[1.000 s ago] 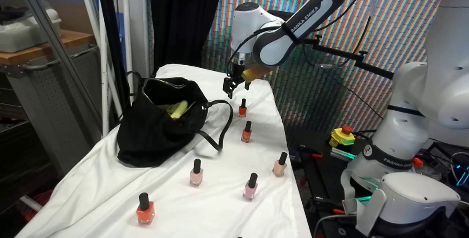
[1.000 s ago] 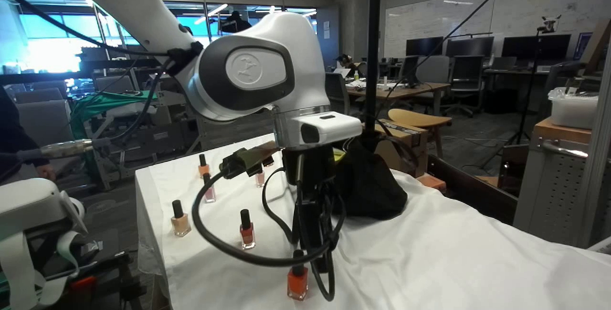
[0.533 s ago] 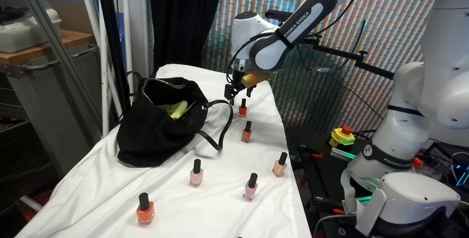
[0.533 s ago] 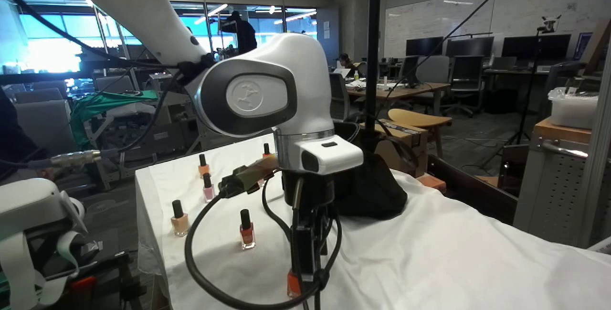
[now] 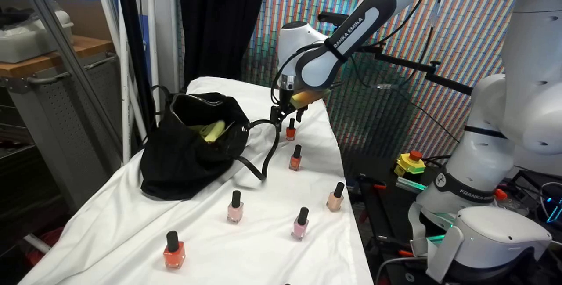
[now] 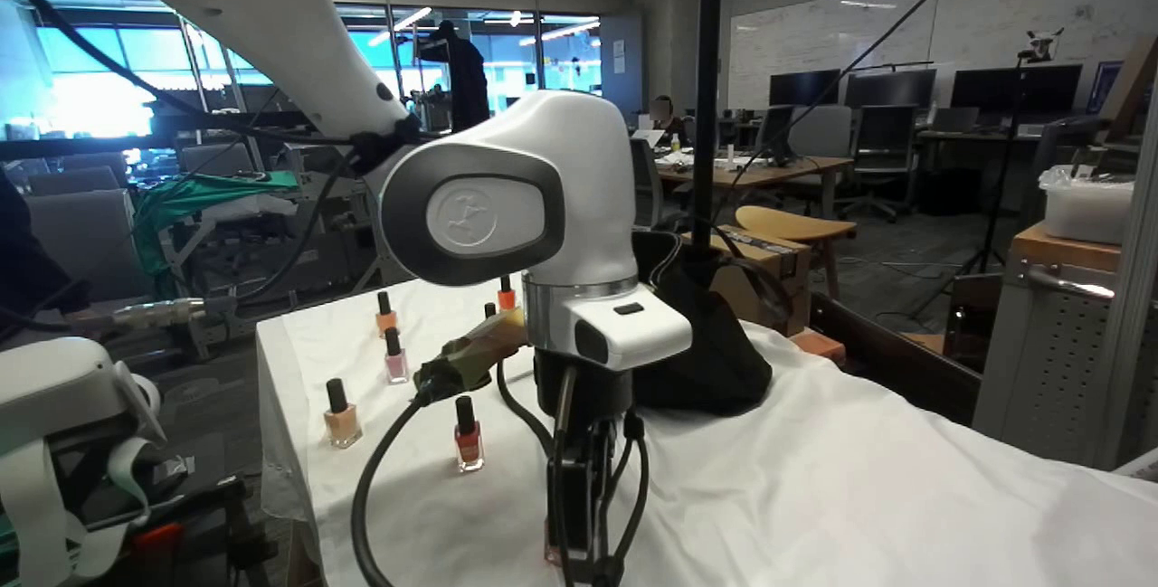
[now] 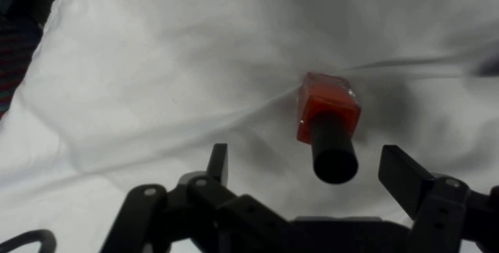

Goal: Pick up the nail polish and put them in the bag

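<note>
One nail polish (image 7: 329,105) between parted pincer (image 7: 304,167) jaws.

In an exterior view, the windows (image 6: 99,103) are burned out to white and blue, while their surroundings are left dim; streaks of light are caught by the whiteboard (image 6: 941,40). Detail in the bag (image 6: 706,347) is largely lost. In the wrist view, the cloth (image 7: 136,69) is blurred and greyed toward the upper right, and a shadow is cast beside the bottle (image 7: 329,103).
</note>
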Robot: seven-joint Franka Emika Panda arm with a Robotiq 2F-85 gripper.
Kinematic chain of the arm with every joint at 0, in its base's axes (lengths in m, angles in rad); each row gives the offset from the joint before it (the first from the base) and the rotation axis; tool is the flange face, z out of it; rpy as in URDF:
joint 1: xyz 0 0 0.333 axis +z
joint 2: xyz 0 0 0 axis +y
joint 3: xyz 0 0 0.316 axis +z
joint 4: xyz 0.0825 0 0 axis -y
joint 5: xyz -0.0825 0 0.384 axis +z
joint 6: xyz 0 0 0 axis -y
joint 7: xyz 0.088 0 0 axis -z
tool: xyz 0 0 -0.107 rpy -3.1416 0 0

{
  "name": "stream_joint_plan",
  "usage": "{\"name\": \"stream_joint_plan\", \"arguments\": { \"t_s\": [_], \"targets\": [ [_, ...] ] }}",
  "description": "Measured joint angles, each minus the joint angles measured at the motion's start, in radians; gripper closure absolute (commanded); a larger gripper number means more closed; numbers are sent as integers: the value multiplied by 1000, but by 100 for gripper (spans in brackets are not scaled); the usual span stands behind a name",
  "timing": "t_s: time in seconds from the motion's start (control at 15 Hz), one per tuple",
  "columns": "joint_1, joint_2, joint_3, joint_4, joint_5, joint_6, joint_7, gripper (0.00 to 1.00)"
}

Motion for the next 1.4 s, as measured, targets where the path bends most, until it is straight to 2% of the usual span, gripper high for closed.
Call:
{"name": "stream_joint_plan", "arguments": {
  "t_s": [1.4],
  "targets": [
    [-5,24,-12,-27,116,46,-100,0]
  ]
}}
